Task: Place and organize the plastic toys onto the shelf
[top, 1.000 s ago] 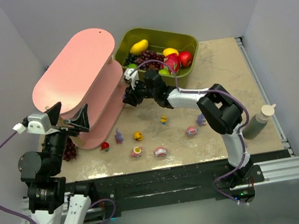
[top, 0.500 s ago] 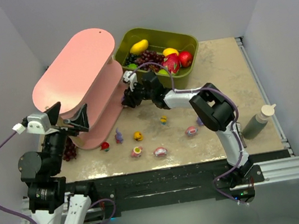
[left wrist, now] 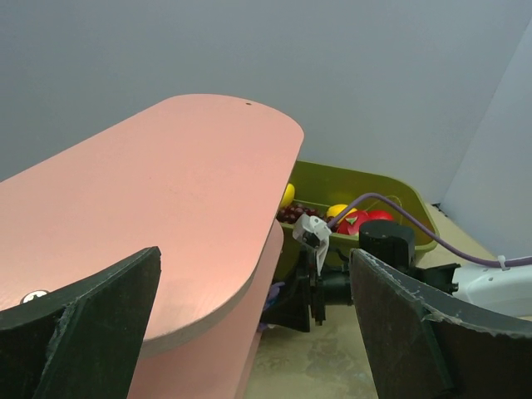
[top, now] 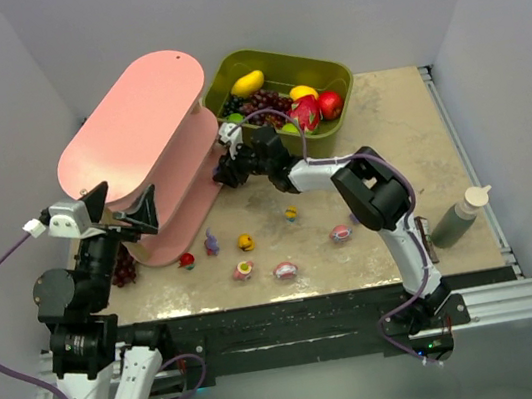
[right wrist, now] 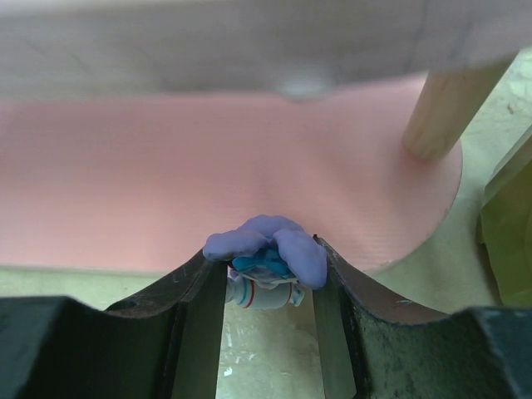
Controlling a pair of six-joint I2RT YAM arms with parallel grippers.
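R arm (top: 314, 172) moved nearer shelf (top: 132, 119); R jaws grip purple toy (right wrist: 268, 246), prob. figurine; L jaws open.

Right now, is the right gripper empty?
No: the right gripper is clamped on a small purple toy, which it holds in front of a pink shelf board.

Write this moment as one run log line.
right hand: shut on purple toy, at shelf edge | left hand: open, empty, beside shelf
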